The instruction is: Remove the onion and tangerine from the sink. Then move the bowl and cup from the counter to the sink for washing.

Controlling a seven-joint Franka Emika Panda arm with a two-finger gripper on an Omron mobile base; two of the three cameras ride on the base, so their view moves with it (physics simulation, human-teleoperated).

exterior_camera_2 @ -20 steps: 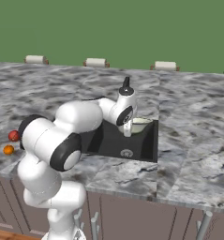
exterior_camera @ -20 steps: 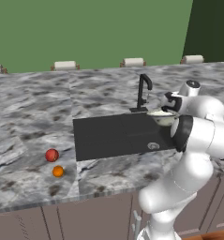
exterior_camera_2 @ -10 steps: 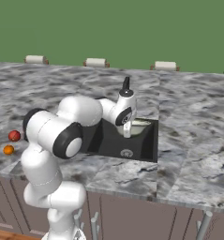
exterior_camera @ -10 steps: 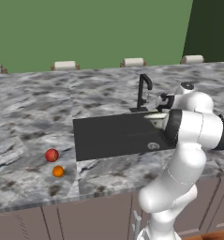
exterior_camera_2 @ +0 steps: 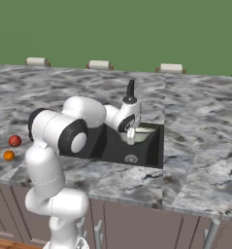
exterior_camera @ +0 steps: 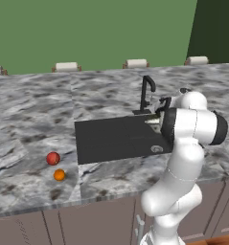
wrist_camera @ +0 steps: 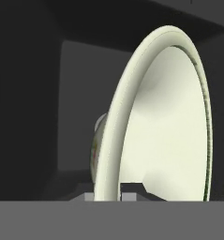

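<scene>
My gripper (exterior_camera_2: pixel 131 141) hangs at the right end of the black sink (exterior_camera: pixel 111 143), shut on the rim of the pale cream bowl (exterior_camera_2: pixel 144 135). In the hand view the bowl (wrist_camera: pixel 169 126) stands on edge, its rim pinched between my fingertips (wrist_camera: pixel 128 196), with the dark sink walls behind it. The bowl (exterior_camera: pixel 153 120) peeks out beside my forearm, below the faucet (exterior_camera: pixel 145 93). The red onion (exterior_camera: pixel 52 158) and the orange tangerine (exterior_camera: pixel 59 175) lie on the marble counter (exterior_camera: pixel 34 124) left of the sink, a short way apart. The cup is out of view.
The round drain (exterior_camera_2: pixel 131 158) sits in the basin floor just in front of the bowl. Several white-backed stools line the far edge of the counter. My bent arm (exterior_camera_2: pixel 64 129) spans the sink's left half. Marble counter (exterior_camera_2: pixel 200 141) stretches right of the sink.
The arm's elbow has swung and folded closer over the sink. The hand has sunk a little into the basin with the bowl still in its grip. Onion and tangerine have not moved.
</scene>
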